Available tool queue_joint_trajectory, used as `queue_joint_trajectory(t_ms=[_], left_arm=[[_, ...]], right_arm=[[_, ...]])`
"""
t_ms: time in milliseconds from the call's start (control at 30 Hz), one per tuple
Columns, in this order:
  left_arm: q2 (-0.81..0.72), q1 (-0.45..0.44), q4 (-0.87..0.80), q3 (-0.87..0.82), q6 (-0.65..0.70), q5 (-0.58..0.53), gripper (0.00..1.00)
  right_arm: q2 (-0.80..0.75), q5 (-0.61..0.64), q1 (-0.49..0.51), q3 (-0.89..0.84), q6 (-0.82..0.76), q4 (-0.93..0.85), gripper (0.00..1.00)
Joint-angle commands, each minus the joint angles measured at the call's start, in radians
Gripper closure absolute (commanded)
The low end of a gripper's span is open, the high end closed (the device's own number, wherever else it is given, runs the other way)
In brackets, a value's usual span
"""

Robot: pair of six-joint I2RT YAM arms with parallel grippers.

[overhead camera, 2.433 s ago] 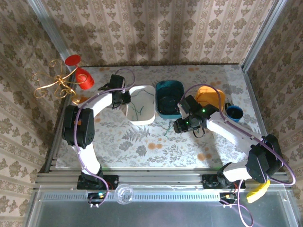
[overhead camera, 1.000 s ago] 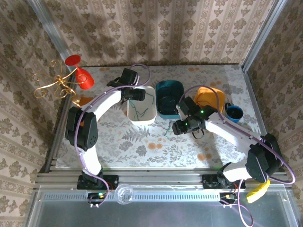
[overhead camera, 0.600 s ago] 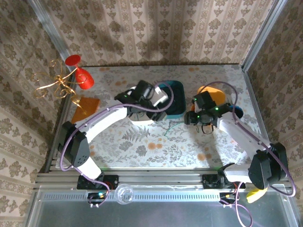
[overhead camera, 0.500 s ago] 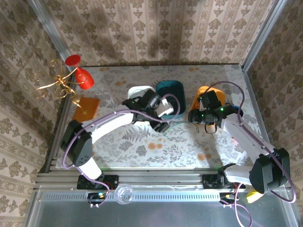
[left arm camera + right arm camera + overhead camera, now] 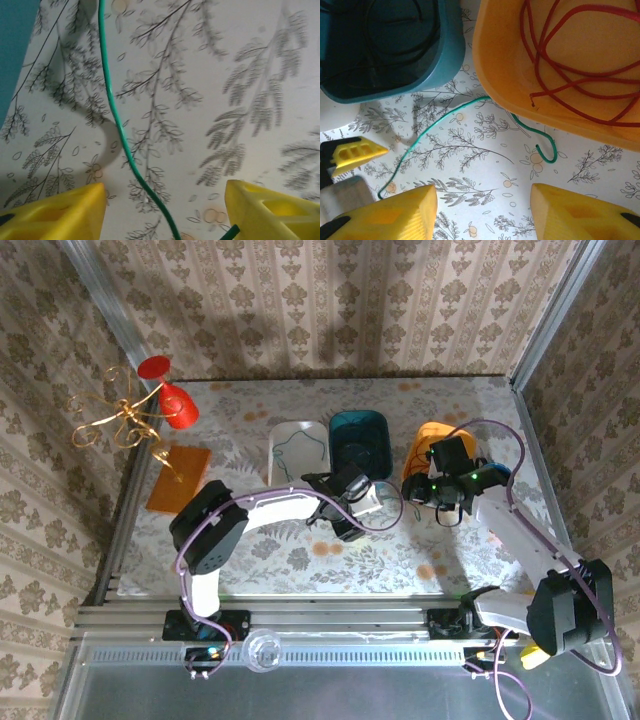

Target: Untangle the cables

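Note:
A green cable lies on the table in front of the bins, its hooked end just below the orange bin. That same green cable runs straight between the spread fingers of my left gripper, which is open just above it. My right gripper is open over the table, short of the cable. Red-orange cables lie in the orange bin. Dark cables lie in the teal bin. Another green cable sits in the white bin. From above, my left gripper and right gripper are close together.
A blue cup stands right of the orange bin. At the far left are a red object, a gold wire ornament and a flat orange piece. The left gripper's yellow finger shows near the cable's left end.
My left arm swung from the white bin to the table in front of the teal bin, over the green cable. My right gripper drew back right, toward the orange bin.

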Motion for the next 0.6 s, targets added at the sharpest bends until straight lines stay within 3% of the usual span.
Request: queue_joint_trajectory(t_ms=[0,133,300,367,567], left_arm=[[0.02,-0.013,-0.017,0.002,0.063,-0.066,0.44],[0.03,-0.041,-0.031,-0.006,0.096,-0.083,0.59],[0.029,-0.069,-0.049,0.014,0.106,-0.091,0.96],[0.014,-0.08,-0.049,0.013,0.115,-0.105,1.0],[-0.15,-0.097,0.056,-0.099,0.133,-0.132,1.0]], right_arm=[[-0.028,-0.014,-0.003,-0.025,0.025,0.013,0.46],[-0.041,-0.012,-0.005,-0.05,0.044,0.037,0.46],[-0.048,-0.02,-0.005,-0.075,0.069,0.063,0.47],[-0.049,-0.014,-0.004,-0.079,0.076,0.067,0.47],[-0.064,0.029,-0.004,-0.096,0.116,0.086,0.47]])
